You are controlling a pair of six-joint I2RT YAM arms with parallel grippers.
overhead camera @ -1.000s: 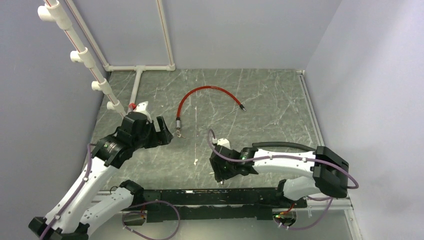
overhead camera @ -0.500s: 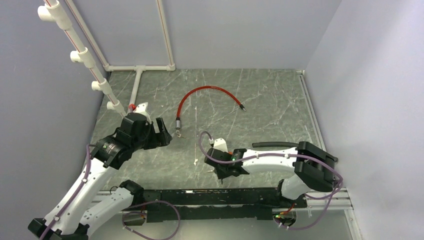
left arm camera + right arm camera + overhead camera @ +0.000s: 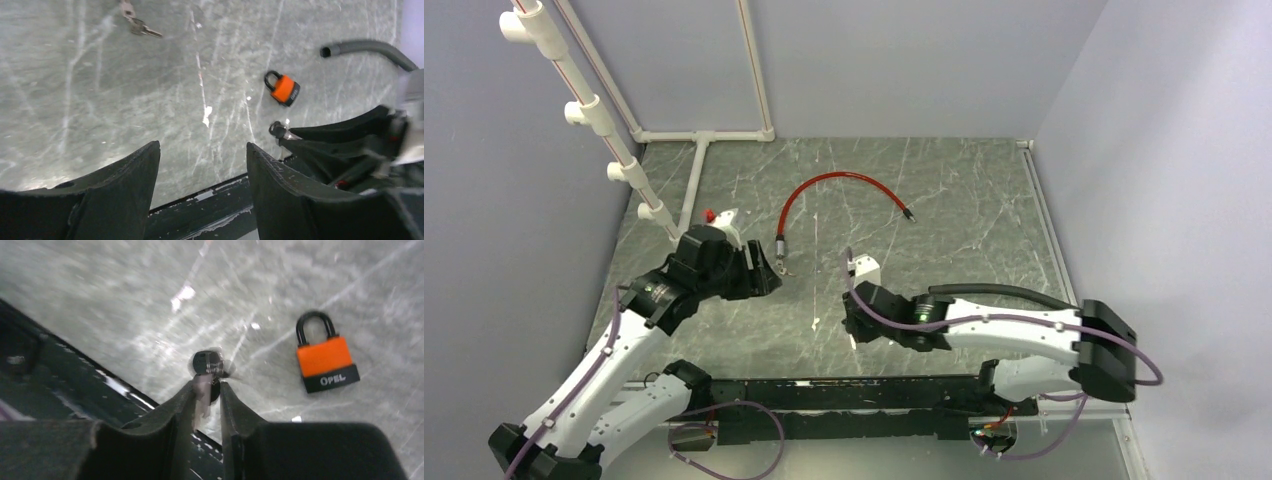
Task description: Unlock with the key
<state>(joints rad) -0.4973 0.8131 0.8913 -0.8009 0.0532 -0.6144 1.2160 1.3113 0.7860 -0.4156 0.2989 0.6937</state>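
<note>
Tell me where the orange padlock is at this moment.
In the right wrist view the orange padlock lies flat on the table, toward the picture's right of the right gripper, which pinches the key; it touches neither.

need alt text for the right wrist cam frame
The right tool pinches a small key, whose dark round head sticks out past the fingertips. To the right, apart from the key, an orange padlock with a black shackle lies flat on the grey marbled table. A black rail crosses the lower left.
</note>
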